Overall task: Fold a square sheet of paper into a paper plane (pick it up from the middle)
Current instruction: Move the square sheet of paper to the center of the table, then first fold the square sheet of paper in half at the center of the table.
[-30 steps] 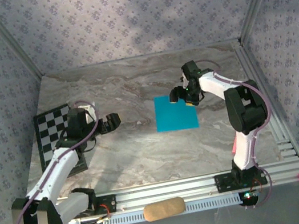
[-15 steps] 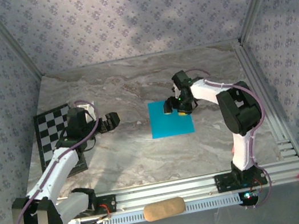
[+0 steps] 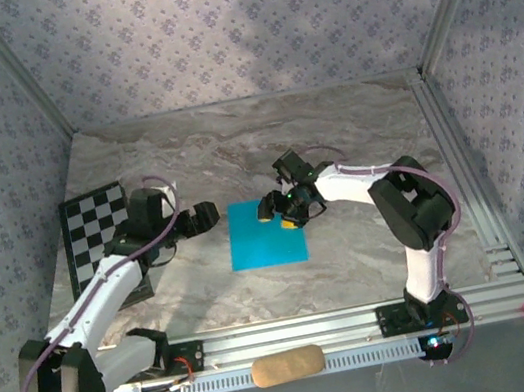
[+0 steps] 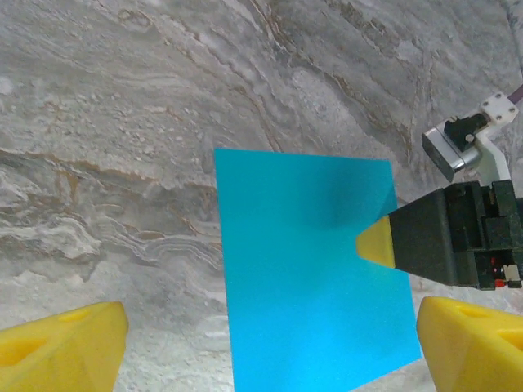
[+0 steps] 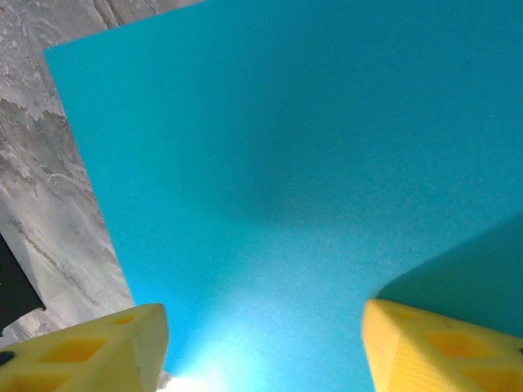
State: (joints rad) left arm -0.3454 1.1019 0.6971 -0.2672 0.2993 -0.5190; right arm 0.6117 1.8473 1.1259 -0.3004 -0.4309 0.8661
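The turquoise sheet of paper (image 3: 260,242) lies flat and uncreased. The right gripper (image 3: 277,214), jaws apart, seems to press on it; the left gripper (image 3: 207,216) is wide and empty.

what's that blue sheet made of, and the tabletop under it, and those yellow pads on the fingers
Square sheet of paper: looks like thin matte paper, lying flat, with crisp edges, even turquoise colour and no gloss.
Tabletop: grey-brown veined marble look; real stone or printed laminate, cannot tell.
Yellow pads: matte, moulded with recesses, probably plastic or rubber.
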